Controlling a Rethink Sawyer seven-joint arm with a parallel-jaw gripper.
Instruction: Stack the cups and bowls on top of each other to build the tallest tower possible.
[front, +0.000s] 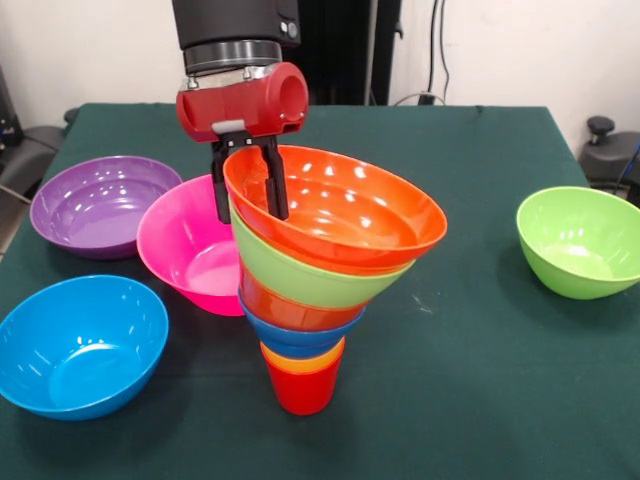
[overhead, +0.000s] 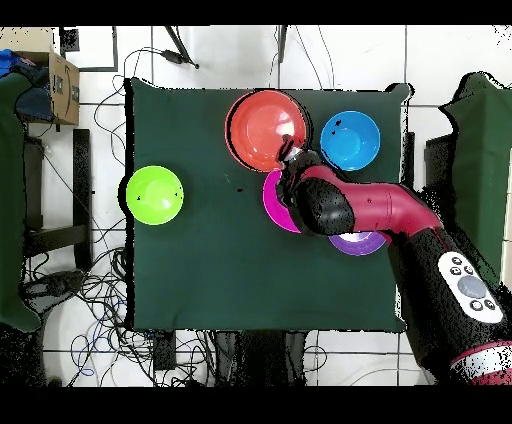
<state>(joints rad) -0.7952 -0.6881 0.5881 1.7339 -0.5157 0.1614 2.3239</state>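
The hand (front: 248, 180) straddles the rim of the big orange-red bowl (front: 345, 210), one finger inside and one outside, at the bowl's 9 o'clock edge in the front view. That bowl tops the tower (front: 305, 300), tilted, above a lime bowl (front: 300, 275), a small orange-red bowl, a blue bowl (front: 295, 335), an orange cup and a red cup (front: 302, 388) on the green surface (front: 480, 370). Loose bowls: pink (front: 185, 250) behind the tower to the left, purple (front: 95, 205) at 10 o'clock, light blue (front: 75, 345) at 8, lime (front: 580, 240) at 3.
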